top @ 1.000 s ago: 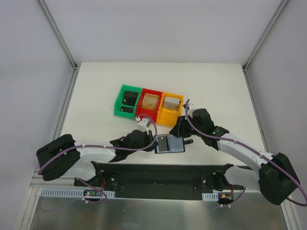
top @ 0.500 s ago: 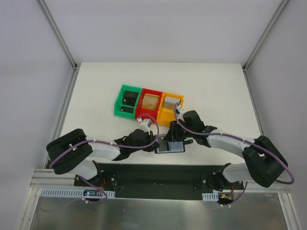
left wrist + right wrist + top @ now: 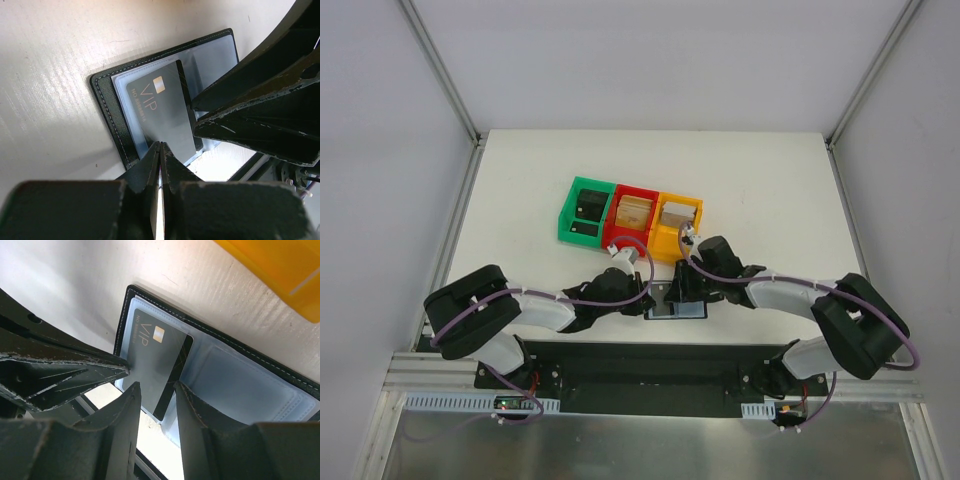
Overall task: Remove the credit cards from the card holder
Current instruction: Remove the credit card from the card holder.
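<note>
**Right gripper (image 3: 156,397) straddles the card's (image 3: 155,355) striped edge**

The card holder (image 3: 682,308) lies open and flat near the table's front edge, its long axis running left to right. At its left half the left gripper (image 3: 160,150) has its fingers pressed together, the tips seemingly touching the card's edge. The card lies straight in its sleeve. Its striped long edge faces the right gripper, whose jaws are partly spread on either side of that edge and not pinching it. This arm looks better placed for the pull. Three coloured bins (image 3: 630,215) sit beyond the card holder.

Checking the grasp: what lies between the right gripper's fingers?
The striped long edge of the dark grey VIP card, lying in the open black card holder; right wrist view shows it.
</note>
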